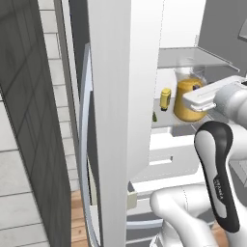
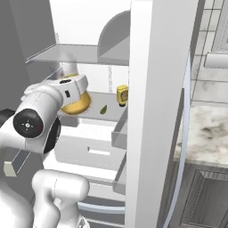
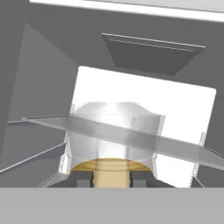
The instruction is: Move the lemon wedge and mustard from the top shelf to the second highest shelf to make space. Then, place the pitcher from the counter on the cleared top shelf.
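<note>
The hand [image 3: 113, 178] is pinched on the pitcher [image 1: 188, 101], a clear jug partly filled with amber-yellow liquid, inside the open fridge. The pitcher sits just under the top shelf [image 2: 67, 54], at the level of the second highest shelf [image 2: 104, 115]. On that lower shelf, beside the pitcher, lie the lemon wedge [image 2: 103, 109] and, farther along, the upright mustard [image 2: 122, 95]. The marbled surface [image 2: 209, 131] lies to the fridge's right.

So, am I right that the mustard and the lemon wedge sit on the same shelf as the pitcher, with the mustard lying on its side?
Not quite: the mustard stands upright, as the right base view shows. It does share the shelf with the lemon wedge and the pitcher.
</note>
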Controlling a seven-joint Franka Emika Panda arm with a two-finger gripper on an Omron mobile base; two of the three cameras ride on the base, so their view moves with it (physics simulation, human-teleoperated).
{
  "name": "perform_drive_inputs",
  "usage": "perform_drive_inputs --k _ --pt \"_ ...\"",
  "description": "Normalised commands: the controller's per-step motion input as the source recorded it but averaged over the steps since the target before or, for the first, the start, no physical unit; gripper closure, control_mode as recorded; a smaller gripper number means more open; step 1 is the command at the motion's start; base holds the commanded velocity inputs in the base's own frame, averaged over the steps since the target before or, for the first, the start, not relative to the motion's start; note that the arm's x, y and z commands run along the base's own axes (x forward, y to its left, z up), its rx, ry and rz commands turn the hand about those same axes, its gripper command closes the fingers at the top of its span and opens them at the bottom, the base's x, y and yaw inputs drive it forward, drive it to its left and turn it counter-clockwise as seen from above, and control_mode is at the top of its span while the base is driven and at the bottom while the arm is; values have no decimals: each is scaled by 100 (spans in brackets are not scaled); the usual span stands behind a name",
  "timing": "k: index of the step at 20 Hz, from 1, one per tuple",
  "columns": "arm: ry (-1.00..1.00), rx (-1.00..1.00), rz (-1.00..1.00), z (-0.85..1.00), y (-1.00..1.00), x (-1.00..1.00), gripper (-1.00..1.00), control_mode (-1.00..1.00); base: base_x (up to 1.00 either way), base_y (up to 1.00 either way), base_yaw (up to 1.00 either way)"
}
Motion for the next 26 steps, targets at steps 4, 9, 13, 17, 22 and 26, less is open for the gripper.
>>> perform_drive_inputs --k 4,9,13,17,22,26 --pt "-2 0 0 56 0 0 100 -100 0 0 0" --pt "-1 1 0 51 0 0 100 -100 0 0 0" --pt "-6 5 0 27 0 13 100 -100 0 0 0" --pt "-13 11 0 9 0 25 100 -100 0 0 0" --pt "-20 12 -3 3 0 32 100 -100 0 0 0" --pt "-11 7 -6 16 4 29 100 -100 0 0 0"
